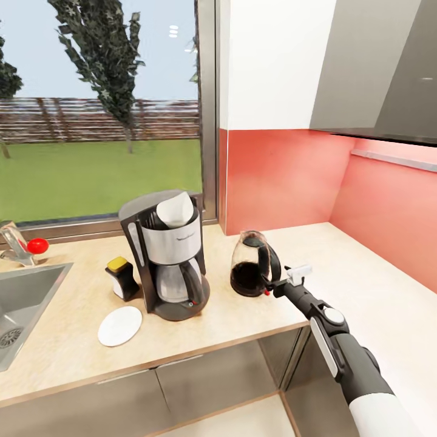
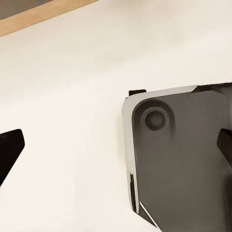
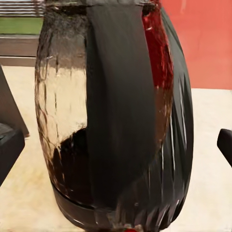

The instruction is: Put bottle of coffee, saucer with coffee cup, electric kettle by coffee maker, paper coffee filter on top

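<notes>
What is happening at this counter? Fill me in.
The robot is setting up a coffee station. Its right claw is open at the handle of the electric kettle, which stands on the countertop beside the coffee maker. A paper filter already sits on top of the maker. The coffee bottle and saucer are beside it.

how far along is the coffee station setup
Looks done: filter on the coffee maker, coffee bottle and saucer beside it. In hand: right claw at the electric kettle, fingers open around its handle. Left: a cup on the empty saucer.
</notes>
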You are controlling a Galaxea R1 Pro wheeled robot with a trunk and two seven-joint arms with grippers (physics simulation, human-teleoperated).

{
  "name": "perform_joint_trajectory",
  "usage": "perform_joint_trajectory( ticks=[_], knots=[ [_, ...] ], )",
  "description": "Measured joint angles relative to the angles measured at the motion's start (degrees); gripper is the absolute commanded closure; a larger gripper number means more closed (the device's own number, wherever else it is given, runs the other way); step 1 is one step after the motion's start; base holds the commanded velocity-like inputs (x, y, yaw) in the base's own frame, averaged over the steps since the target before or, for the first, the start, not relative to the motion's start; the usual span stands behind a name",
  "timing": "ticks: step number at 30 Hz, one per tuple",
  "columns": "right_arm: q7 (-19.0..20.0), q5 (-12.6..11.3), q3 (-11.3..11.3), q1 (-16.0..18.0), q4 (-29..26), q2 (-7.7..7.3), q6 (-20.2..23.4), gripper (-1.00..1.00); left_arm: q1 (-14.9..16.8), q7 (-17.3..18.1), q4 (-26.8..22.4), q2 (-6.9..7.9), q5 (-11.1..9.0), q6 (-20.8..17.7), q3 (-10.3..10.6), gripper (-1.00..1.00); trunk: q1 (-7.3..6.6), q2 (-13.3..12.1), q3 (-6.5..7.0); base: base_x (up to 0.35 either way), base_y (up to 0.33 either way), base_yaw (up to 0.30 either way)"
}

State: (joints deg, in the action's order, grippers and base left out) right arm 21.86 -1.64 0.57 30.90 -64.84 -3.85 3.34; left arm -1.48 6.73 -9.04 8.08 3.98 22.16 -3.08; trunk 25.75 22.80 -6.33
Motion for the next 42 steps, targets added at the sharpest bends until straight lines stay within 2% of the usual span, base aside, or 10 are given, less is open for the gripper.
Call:
perform_joint_trajectory(
  ticks=[38, 39, 42],
  knots=[
    [0.0, -0.01, 0.06, 0.0, 0.68, -0.07, 0.0, -1.0, 0.0, 0.04, 0.0, -0.08, 0.01, 0.0, 0.16, -1.0, 0.0, 0.0, 0.0, 0.026, 0.0, 0.0],
    [0.0, 0.02, 0.02, 0.0, 0.68, -0.07, 0.02, 1.0, 0.0, 0.05, 0.0, -0.05, 0.01, 0.0, 0.16, -1.0, 0.0, 0.0, 0.0, 0.0, 0.0, 0.0],
    [-0.02, 0.07, 0.02, 0.0, 0.68, -0.07, 0.0, 1.0, 0.0, 0.02, 0.0, -0.02, 0.02, 0.0, 0.16, -1.0, 0.0, 0.0, 0.0, 0.0, 0.0, 0.0]
  ],
)
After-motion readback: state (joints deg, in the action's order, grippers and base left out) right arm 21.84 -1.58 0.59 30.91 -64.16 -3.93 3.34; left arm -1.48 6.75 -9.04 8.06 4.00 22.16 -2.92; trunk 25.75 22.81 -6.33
